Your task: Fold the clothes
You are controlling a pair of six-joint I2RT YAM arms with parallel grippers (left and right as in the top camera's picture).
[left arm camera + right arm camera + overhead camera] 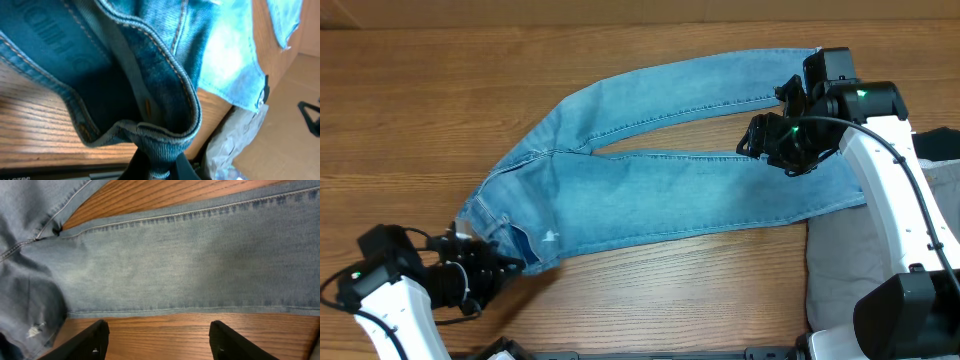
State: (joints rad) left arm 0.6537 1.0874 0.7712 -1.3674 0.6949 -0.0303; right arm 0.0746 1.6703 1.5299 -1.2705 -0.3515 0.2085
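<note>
Obs: left gripper [498, 264] pinched on waistband [150, 132] of jeans [660, 190]. Jeans legs lie flat on table [410, 110], running lengthwise away from it toward right gripper [157, 341]. Right jaws spread, empty, above one leg. Judgement: right arm nearer the leg ends.

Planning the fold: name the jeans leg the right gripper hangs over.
The leg nearer the robot, the lower one in the overhead view: the open right gripper hangs above its ankle half. The other leg slants toward the table's far edge.
</note>
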